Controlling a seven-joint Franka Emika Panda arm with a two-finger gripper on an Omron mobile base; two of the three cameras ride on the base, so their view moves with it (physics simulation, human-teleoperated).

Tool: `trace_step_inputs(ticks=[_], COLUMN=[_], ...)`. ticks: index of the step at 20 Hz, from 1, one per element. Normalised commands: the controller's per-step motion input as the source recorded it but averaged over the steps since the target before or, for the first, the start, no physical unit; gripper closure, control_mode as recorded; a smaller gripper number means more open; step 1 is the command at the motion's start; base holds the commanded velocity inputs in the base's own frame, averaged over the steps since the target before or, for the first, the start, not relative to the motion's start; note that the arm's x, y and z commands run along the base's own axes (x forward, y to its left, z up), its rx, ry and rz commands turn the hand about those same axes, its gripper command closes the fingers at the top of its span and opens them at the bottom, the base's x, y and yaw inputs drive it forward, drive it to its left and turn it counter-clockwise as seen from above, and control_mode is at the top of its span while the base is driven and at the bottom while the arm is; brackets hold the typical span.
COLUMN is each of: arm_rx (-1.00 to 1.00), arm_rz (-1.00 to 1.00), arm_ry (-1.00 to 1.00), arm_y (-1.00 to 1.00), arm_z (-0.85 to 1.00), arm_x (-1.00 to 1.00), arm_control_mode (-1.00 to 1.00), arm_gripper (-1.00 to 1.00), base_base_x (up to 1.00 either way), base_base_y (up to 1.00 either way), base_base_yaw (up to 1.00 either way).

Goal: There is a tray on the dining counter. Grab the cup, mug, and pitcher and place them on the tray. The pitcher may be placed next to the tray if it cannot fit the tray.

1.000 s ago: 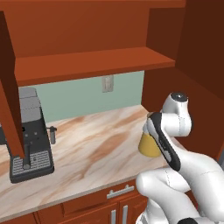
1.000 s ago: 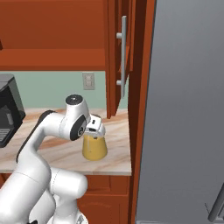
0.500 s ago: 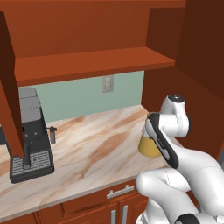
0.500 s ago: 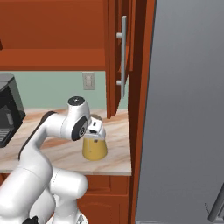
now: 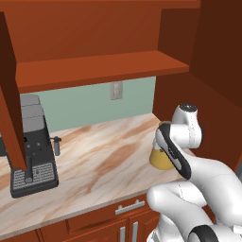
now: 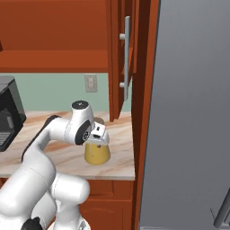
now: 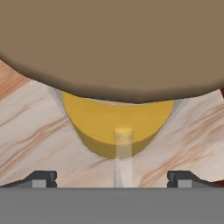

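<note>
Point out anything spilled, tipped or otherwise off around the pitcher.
Nothing stands out. The pitcher stands upright on the marbled counter, lid on, with no spill around it. The open pincer is right above it.

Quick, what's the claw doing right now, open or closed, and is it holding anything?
Claw: open, holding nothing, poised right above the pitcher with its tips on either side.

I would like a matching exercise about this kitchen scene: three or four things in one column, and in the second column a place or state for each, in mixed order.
Things:
1. pitcher
2. coffee machine
3. gripper
4. wall socket

Places or states:
a. open, right above the tan lid
b. on the green wall under the shelf
c. at the counter's left end
d. near the counter's right end, holding orange liquid

Pairs: 1-d, 2-c, 3-a, 4-b
</note>
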Motion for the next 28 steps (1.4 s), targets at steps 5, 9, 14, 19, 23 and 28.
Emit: trace_step_inputs(ticks=[5, 9, 14, 19, 23, 28], arm_rx=[0.0, 0.0, 0.0, 0.0, 0.0, 0.0], arm_rz=[0.0, 0.0, 0.0, 0.0, 0.0, 0.0], arm_ry=[0.0, 0.0, 0.0, 0.0, 0.0, 0.0], arm_y=[-0.09, -0.06, -0.02, 0.0, 0.01, 0.0], arm_z=[-0.09, -0.03, -0.02, 0.0, 0.0, -0.04], arm_x=[0.18, 0.05, 0.01, 0.0, 0.0, 0.01], arm_control_mode=[-1.0, -1.0, -1.0, -1.0, -1.0, -1.0], arm_gripper=[-1.0, -1.0, -1.0, -1.0, -1.0, -1.0], base_base_x=[0.0, 0.0, 0.0, 0.0, 0.0, 0.0], base_base_y=[0.0, 0.0, 0.0, 0.0, 0.0, 0.0], base_base_yaw=[0.0, 0.0, 0.0, 0.0, 0.0, 0.0])
